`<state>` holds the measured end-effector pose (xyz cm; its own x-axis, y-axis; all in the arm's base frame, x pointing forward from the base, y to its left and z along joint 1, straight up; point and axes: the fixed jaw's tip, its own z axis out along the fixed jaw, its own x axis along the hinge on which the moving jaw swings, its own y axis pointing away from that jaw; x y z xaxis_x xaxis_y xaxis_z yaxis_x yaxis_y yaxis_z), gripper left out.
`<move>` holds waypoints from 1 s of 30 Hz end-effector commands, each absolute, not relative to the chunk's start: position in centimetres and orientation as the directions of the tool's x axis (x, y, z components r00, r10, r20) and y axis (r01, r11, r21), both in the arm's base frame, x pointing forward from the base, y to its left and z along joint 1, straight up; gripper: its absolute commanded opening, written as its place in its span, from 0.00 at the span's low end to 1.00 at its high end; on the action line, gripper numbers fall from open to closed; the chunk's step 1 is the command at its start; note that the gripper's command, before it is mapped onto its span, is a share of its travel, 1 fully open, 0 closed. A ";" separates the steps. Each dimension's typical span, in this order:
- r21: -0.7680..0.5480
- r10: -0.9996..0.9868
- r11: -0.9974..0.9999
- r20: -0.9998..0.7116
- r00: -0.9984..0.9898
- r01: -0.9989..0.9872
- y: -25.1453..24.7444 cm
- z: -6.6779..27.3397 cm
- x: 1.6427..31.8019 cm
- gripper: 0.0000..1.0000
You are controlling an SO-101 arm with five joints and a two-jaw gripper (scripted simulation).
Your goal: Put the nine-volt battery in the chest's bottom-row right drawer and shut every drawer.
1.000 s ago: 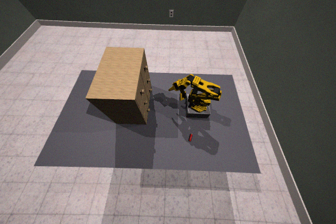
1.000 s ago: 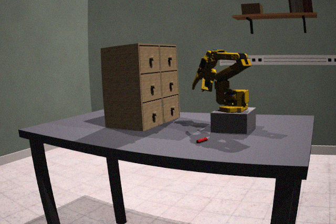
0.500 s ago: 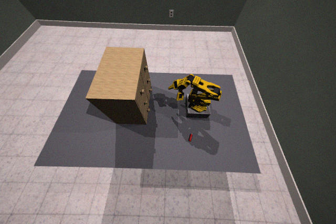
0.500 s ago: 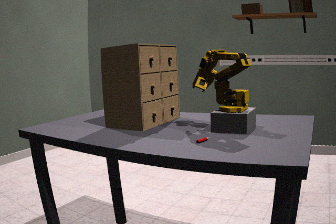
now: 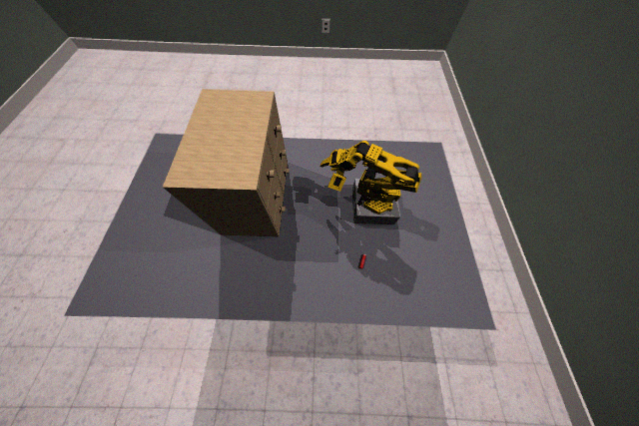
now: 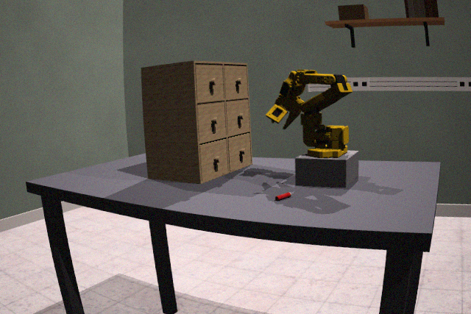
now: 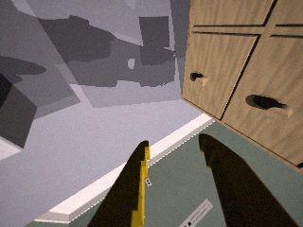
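Observation:
No nine-volt battery shows in any view. The wooden chest has three rows of two drawers, and all of them look shut. The right drawer of the bottom row is flush with the front and has a small knob. My gripper is partly open with nothing between the fingers. It hangs above the table, in front of the chest and apart from it. The inside of every drawer is hidden.
A small red cylinder lies on the table, beside the arm's grey base block on the side near the exterior camera. A wall shelf hangs in the background.

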<state>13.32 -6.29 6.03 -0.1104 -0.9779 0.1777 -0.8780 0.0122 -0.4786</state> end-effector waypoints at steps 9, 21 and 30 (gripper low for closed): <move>-0.493 -0.925 0.316 0.029 -0.378 -0.811 -6.2 5.6 13.0 0.21; -0.486 -0.817 0.536 -0.091 -0.570 -0.691 -6.1 5.6 13.0 0.21; -0.463 -0.710 0.670 -0.172 -0.683 -0.580 -6.1 5.6 13.0 0.21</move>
